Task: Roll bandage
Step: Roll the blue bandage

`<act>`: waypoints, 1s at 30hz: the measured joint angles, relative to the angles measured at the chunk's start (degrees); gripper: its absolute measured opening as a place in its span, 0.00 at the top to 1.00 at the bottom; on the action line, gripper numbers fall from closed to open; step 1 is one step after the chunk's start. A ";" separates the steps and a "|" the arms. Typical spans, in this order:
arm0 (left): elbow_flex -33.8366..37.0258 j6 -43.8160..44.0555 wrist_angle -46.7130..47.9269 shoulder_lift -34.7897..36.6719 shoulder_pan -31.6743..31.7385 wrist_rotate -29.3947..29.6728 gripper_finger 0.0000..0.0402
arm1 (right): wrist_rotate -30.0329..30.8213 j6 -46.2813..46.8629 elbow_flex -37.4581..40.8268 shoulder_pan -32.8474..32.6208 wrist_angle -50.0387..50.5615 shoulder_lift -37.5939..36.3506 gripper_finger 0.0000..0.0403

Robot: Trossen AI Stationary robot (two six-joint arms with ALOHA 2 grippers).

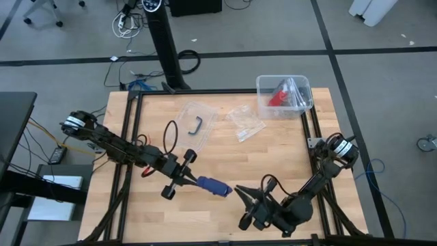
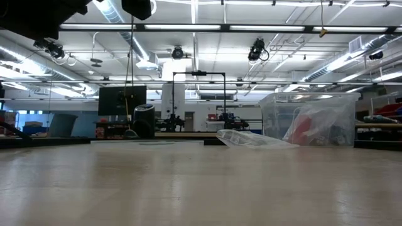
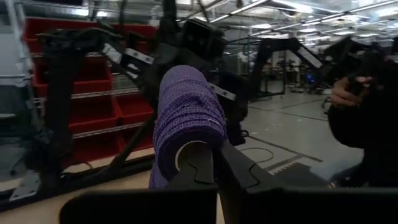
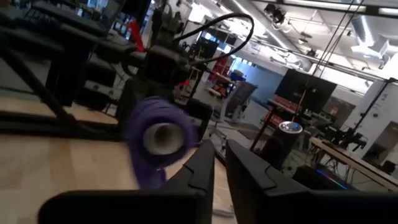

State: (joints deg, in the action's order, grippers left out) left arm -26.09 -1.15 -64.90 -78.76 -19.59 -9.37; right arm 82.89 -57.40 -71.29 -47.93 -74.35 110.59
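Basically rolled: bandage [image 1: 214, 186] is a blue roll over the counter [image 1: 273, 157] front, pinched by left end effector [image 1: 190, 180]. Right end effector [image 1: 240, 193] just beside it, fingers slightly apart. Keep left pinch firm while right backs off, w/o snagging the loose end.

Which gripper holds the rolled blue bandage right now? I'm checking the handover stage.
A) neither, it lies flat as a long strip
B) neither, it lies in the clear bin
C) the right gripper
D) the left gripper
D: the left gripper is shut on the bandage, a roll held out toward the right gripper, which is just clear of it.
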 joint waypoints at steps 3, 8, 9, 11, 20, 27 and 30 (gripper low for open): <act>0.00 2.27 -0.40 0.00 0.00 2.88 1.00 | 0.22 0.80 0.02 -0.41 1.36 0.00 0.85; -0.04 6.25 -5.88 -0.02 0.00 4.95 1.00 | 0.44 3.14 0.02 -0.76 1.50 0.00 0.84; -0.04 6.90 -7.24 -0.02 0.00 5.29 1.00 | 0.44 3.56 0.02 -0.83 1.57 0.00 0.84; -0.04 8.19 -10.44 -0.02 0.00 6.03 1.00 | 0.37 3.86 0.02 -0.85 1.62 0.00 0.84; -0.04 3.72 -13.53 0.00 0.00 2.75 1.00 | -1.73 3.02 0.02 1.63 1.29 0.00 0.84; 0.00 -8.11 -9.75 0.00 0.09 -2.01 1.00 | -1.99 11.89 0.02 3.46 0.96 0.00 0.84; 0.04 -15.65 -5.38 0.00 0.09 -1.86 1.00 | -1.95 14.80 0.02 3.44 0.98 0.00 0.85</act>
State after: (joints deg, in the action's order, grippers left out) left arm -26.04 -16.80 -70.28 -78.76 -19.51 -11.23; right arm 80.94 -42.60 -71.26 -44.49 -73.36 110.59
